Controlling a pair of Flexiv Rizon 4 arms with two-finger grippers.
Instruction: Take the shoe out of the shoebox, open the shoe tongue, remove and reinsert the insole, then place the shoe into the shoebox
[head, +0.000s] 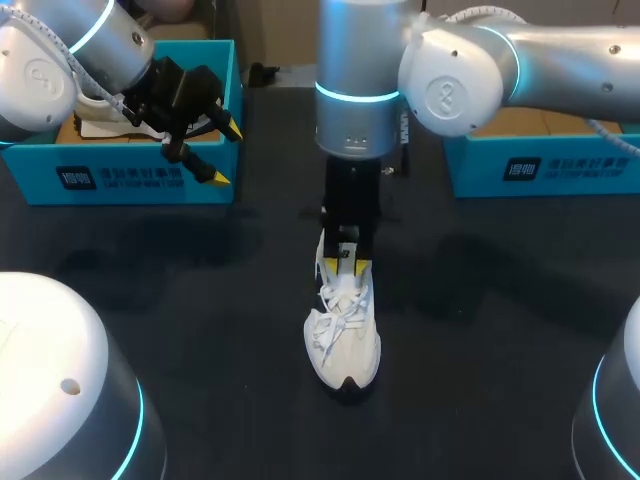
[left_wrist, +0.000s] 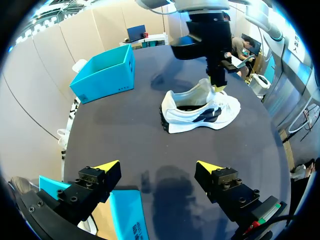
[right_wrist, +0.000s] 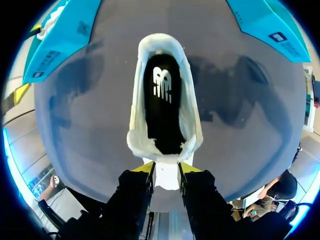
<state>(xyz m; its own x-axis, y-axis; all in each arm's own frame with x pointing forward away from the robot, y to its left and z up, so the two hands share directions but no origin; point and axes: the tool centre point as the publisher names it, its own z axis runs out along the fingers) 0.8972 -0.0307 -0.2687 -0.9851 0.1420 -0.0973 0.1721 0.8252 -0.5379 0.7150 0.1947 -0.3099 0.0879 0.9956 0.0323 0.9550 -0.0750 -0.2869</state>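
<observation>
At the table's left rear, the left arm (head: 60, 60) is held over a blue shoebox (head: 140, 180), with its wrist bent so that the left gripper (head: 225, 153) is pointed toward the middle of the table (head: 200, 300). Its two yellow-tipped fingers are spread wide apart, and nothing is held between them or touched by them.

In the middle, a white shoe (head: 342, 335) is set sole-down on the dark table top. It is outside the shoebox and well apart from it, with its toe turned toward the near edge. The right arm (head: 520, 60) is brought in from the right along the rear of the table and is then turned straight down over the shoe. The right gripper (head: 345, 262) is aimed downward at the top of the laces. In the right wrist view the white tongue (right_wrist: 166, 177) is seen pinched between both fingers and stands up from the opening. Beyond it a dark insole (right_wrist: 162, 100) is seen lying inside the shoe.

At the right rear, a second box (head: 540, 170), also blue, is partly covered by the right arm.
</observation>
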